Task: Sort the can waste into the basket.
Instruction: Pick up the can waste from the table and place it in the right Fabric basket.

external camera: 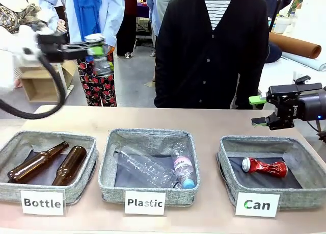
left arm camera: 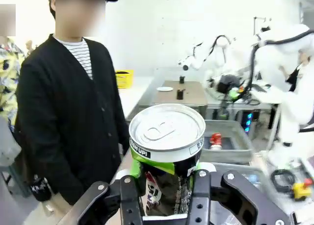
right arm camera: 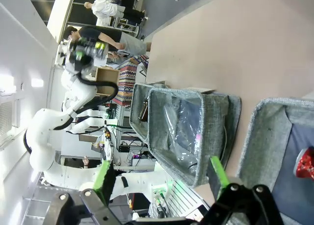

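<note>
Your left tool [left arm camera: 167, 198] gripped the grey can [left arm camera: 167, 156], held high, well left of the Can basket [external camera: 257, 185]; the red can [external camera: 265, 166] lay inside it. Your right tool [external camera: 259, 110] hung open above it, seemingly empty.

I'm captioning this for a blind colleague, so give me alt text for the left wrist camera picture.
The left end effector grips a silver-topped can upright between its fingers, held up in the air. Behind it a person in a black cardigan stands at the table, and farther off sits a grey basket with a red can inside.
</note>
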`<state>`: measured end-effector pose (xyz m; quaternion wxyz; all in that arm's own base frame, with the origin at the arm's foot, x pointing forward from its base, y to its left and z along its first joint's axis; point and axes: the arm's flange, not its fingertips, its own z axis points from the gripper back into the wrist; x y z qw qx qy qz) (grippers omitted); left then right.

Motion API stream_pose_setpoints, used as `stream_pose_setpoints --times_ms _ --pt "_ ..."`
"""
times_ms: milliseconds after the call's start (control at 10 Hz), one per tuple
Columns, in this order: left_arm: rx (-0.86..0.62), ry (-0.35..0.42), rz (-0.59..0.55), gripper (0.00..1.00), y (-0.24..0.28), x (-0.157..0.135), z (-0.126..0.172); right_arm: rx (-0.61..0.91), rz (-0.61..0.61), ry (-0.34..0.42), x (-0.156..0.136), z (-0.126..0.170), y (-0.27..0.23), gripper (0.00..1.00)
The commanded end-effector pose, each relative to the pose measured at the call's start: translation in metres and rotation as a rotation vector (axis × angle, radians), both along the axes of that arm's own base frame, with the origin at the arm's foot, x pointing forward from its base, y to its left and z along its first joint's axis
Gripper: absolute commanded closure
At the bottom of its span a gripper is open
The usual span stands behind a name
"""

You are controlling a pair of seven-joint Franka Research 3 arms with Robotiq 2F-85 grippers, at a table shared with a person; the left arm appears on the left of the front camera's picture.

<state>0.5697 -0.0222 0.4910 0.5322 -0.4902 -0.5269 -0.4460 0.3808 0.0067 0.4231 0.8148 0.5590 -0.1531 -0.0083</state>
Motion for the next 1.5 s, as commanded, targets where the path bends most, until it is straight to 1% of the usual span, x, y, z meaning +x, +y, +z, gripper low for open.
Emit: stream_pose_setpoints --times_ms 0,100,200,300,600,700,800,900,1000,1100,1200,1300,1400 --pt "0.027 0.138 -0.032 0.79 0.039 -0.057 -0.010 -0.005 0.006 -0.004 -0.001 0.001 -0.001 0.00" --pt "0.016 0.170 -0.043 0.79 0.058 -0.080 -0.010 -0.005 0.006 -0.004 -0.001 0.001 -0.001 0.00" --pt "0.022 0.215 -0.074 0.79 0.069 -0.097 -0.017 -0.005 0.006 -0.004 -0.001 0.001 -0.001 0.00" --pt "0.003 0.126 -0.029 0.79 0.054 -0.060 -0.007 -0.005 0.006 -0.004 -0.001 0.001 -0.001 0.00" --pt "0.003 0.126 -0.029 0.79 0.054 -0.060 -0.007 -0.005 0.006 -0.004 -0.001 0.001 -0.001 0.00" --pt "0.010 0.151 -0.037 0.59 0.059 -0.071 -0.011 0.000 0.000 0.000 0.000 0.000 0.000 0.00" --pt "0.077 0.092 -0.002 0.59 0.007 -0.083 -0.013 -0.091 0.013 0.002 -0.014 0.019 -0.004 0.00" --pt "0.141 0.052 -0.140 0.59 -0.063 -0.099 -0.011 -0.153 0.003 0.058 -0.030 0.035 -0.024 0.00" --pt "0.191 -0.019 -0.181 0.59 -0.127 -0.106 -0.007 -0.232 -0.052 0.096 -0.049 0.050 -0.052 0.00" --pt "0.229 -0.054 -0.265 0.59 -0.190 -0.113 -0.009 -0.280 -0.100 0.109 -0.074 0.063 -0.083 0.00" --pt "0.267 -0.127 -0.229 0.59 -0.259 -0.118 -0.019 -0.325 -0.107 0.143 -0.103 0.067 -0.115 0.00" --pt "0.300 -0.207 -0.221 0.59 -0.331 -0.126 -0.024 -0.422 -0.157 0.185 -0.136 0.062 -0.143 0.00" --pt "0.346 -0.349 -0.146 0.59 -0.399 -0.131 -0.032 -0.533 -0.156 0.213 -0.165 0.046 -0.167 0.00"
